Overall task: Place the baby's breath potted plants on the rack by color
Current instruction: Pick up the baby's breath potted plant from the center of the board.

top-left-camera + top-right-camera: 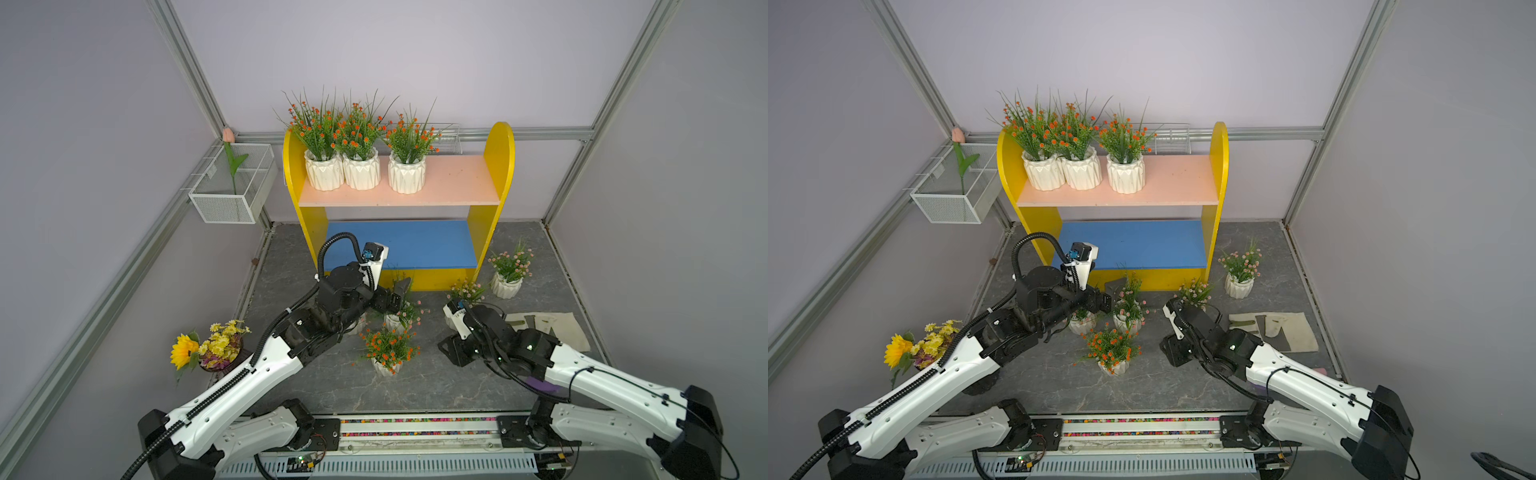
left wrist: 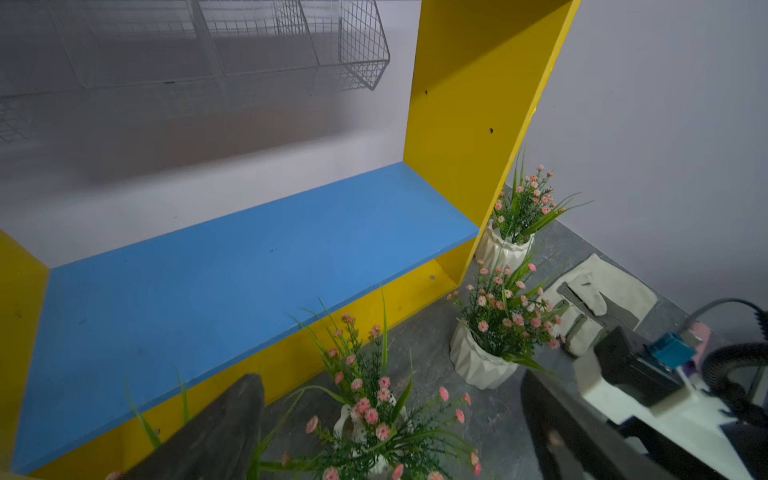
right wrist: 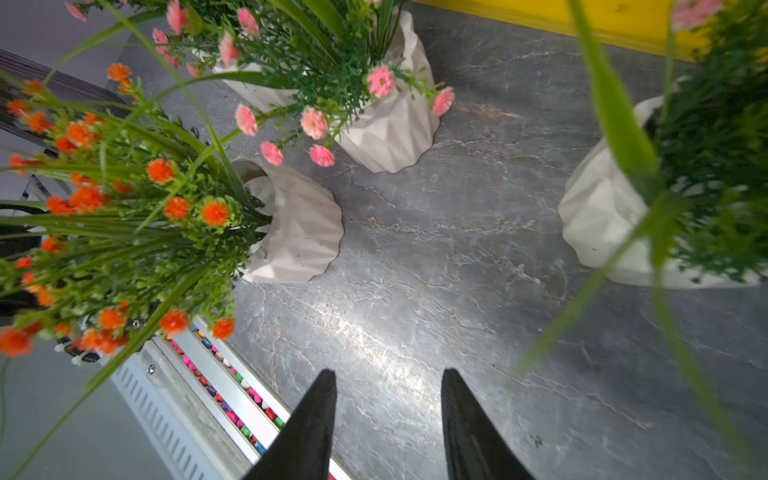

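The rack (image 1: 494, 166) holds three orange baby's breath potted plants (image 1: 360, 166) on its peach upper board; its blue lower board (image 1: 432, 245) is bare. On the floor stand one orange plant (image 1: 386, 353) and pink ones (image 1: 509, 274), (image 1: 465, 291), (image 1: 401, 318). Another white pot (image 1: 1082, 323) is half hidden under my left wrist. My left gripper (image 2: 386, 436) is open, its fingers wide on either side of a pink plant (image 2: 365, 415), apart from it. My right gripper (image 3: 386, 372) is open over bare floor, the orange plant's pot (image 3: 291, 232) ahead of it.
A white wire basket (image 1: 232, 195) with a tulip stem hangs on the left wall. A sunflower bouquet (image 1: 208, 345) stands at the left floor edge. A beige cloth with gloves (image 1: 548, 328) lies at the right. The front rail (image 1: 415, 428) borders the floor.
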`<action>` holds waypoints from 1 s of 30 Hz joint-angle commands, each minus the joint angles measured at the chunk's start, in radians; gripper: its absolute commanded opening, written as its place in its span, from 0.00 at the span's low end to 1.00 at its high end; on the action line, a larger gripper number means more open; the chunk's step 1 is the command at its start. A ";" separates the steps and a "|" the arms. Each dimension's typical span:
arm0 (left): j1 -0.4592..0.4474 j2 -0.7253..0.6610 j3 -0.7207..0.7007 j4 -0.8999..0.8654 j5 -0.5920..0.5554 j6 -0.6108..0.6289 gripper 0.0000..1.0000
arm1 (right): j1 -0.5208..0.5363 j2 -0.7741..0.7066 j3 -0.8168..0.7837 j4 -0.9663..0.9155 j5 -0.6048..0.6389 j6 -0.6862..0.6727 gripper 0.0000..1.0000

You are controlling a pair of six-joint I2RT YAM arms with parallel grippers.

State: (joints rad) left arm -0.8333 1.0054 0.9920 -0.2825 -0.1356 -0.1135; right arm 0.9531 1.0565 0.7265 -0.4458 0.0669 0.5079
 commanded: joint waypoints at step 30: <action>-0.002 -0.210 -0.058 -0.079 -0.104 -0.010 1.00 | 0.170 0.471 0.183 0.325 0.034 0.080 0.28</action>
State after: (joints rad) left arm -0.8333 0.8101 0.9485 -0.3424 -0.2192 -0.1223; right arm 1.1122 1.5047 0.8799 -0.1257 0.1043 0.5617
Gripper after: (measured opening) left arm 0.996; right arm 0.285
